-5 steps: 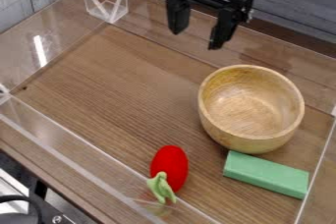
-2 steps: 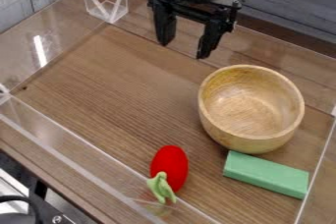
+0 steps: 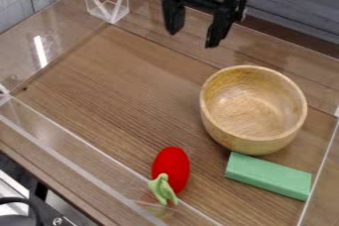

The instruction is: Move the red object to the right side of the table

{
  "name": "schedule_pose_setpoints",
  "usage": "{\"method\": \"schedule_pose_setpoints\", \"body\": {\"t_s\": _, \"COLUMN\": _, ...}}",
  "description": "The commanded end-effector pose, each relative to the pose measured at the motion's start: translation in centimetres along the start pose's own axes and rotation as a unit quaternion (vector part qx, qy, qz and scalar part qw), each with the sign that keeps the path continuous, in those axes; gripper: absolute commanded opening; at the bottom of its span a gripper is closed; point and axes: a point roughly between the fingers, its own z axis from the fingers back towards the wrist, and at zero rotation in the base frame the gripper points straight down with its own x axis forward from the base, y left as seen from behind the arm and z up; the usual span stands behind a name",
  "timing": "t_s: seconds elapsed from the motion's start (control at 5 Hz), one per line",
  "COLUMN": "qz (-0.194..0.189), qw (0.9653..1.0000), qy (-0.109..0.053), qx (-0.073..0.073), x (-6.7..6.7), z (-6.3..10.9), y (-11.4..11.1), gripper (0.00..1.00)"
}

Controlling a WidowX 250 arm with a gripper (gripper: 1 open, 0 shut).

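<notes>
The red object [image 3: 169, 168] is a small rounded red plush fruit with a light green leafy end. It lies near the front edge of the brown wood-grain table [image 3: 119, 91], left of the green block. My gripper [image 3: 195, 31] hangs at the back of the table, above the surface and far from the fruit. Its two dark fingers are spread apart and hold nothing.
A wooden bowl [image 3: 253, 108] stands at the right. A flat green rectangular block [image 3: 269, 175] lies in front of it, right of the fruit. Low clear acrylic walls [image 3: 79, 151] border the table. A clear stand [image 3: 106, 5] sits at the back left.
The gripper shifted left along the back of the table, then partly back to the right. It stayed open. The fruit, bowl and block have not moved.
</notes>
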Motion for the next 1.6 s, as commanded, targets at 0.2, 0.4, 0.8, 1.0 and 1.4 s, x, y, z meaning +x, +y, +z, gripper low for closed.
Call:
{"method": "schedule_pose_setpoints", "body": {"t_s": 0.2, "qz": -0.032, "qw": 0.9993, "qy": -0.019, "qx": -0.002, "x": -0.5, "z": 1.7, "y": -0.5, "gripper": 1.00}}
{"method": "schedule_pose_setpoints", "body": {"t_s": 0.4, "qz": -0.054, "qw": 0.9985, "qy": -0.009, "qx": -0.003, "x": -0.9, "z": 1.0, "y": -0.4, "gripper": 1.00}}
{"method": "schedule_pose_setpoints", "body": {"t_s": 0.8, "qz": -0.096, "qw": 0.9952, "qy": -0.016, "qx": -0.002, "x": 0.1, "z": 1.7, "y": 0.3, "gripper": 1.00}}
{"method": "schedule_pose_setpoints", "body": {"t_s": 1.0, "qz": -0.130, "qw": 0.9915, "qy": -0.005, "qx": -0.001, "x": -0.1, "z": 1.5, "y": 0.5, "gripper": 1.00}}
{"method": "schedule_pose_setpoints", "body": {"t_s": 1.4, "qz": -0.112, "qw": 0.9936, "qy": 0.005, "qx": -0.011, "x": -1.2, "z": 1.2, "y": 0.3, "gripper": 1.00}}
